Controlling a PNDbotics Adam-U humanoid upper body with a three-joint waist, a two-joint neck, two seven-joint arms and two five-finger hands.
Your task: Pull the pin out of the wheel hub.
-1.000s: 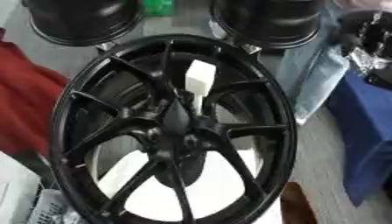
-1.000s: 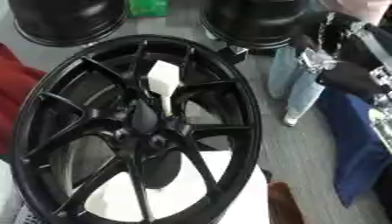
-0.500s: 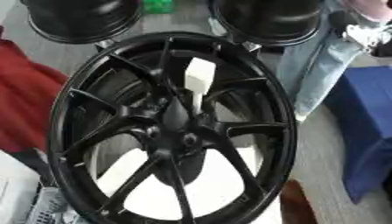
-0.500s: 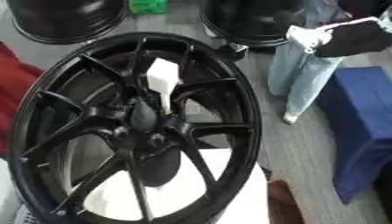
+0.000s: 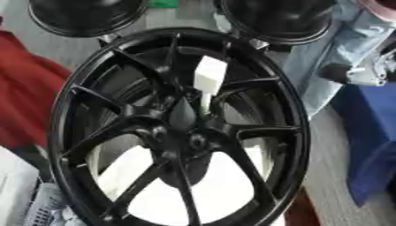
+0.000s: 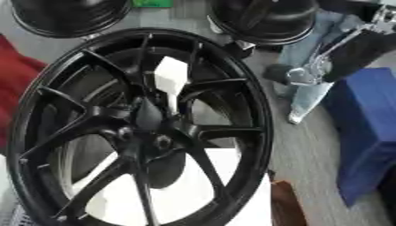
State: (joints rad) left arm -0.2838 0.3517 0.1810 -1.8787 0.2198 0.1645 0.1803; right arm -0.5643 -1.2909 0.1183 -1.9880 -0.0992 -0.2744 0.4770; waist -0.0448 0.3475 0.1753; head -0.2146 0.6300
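While the black wheel [image 5: 182, 132] fills most of the view, leaning with its rim running from twelve o'clock down to six, its spokes fan out from the hub [image 5: 185, 132] at the centre. Behind it, at eleven and one o'clock, stand two more dark wheels [image 5: 85, 15] [image 5: 278, 17]. A red cloth [image 5: 27, 101] lies at nine o'clock, a blue block [image 6: 367, 132] at three o'clock, and a white sheet [image 5: 193, 185] shows through the spokes at six. The white pin [image 5: 207, 81] sticks up out of the hub toward twelve o'clock, its broad pale head just above the centre and its thin stem running down into the hub. The right hand [image 6: 309, 73] comes in from two o'clock, well apart from the pin, holding nothing; whether its fingers are curled or straight I cannot tell. The left hand shows in neither view.
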